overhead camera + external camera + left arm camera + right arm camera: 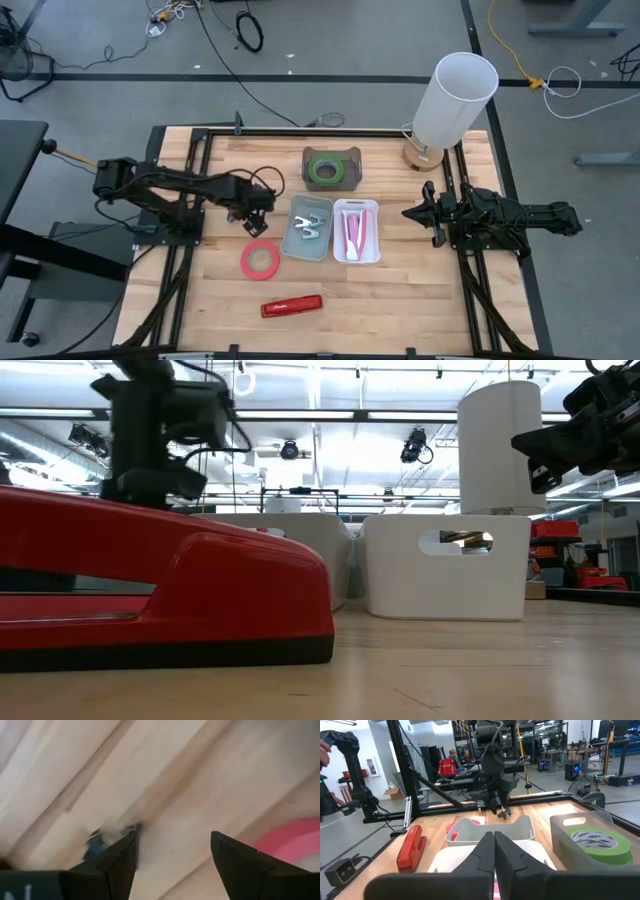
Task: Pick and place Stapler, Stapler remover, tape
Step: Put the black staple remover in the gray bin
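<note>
Two pincers are working here. My left pincer (258,226) is hanging low over the worktop (400,300) with its fingers spread wide, grasping nothing, just beside the pink tape roll (260,260), presumably lining up for it. My right pincer (422,213) is waiting clenched and empty beside the white bin (357,231). Nearer the front edge the red stapler (292,305) is lying loose, while the green tape (324,169) is sitting in its grey bin (332,168).

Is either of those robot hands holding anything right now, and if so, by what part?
No. The left hand hangs open above the table near the red tape roll, gripping nothing. The right hand is shut on nothing beside the white bin.
</note>
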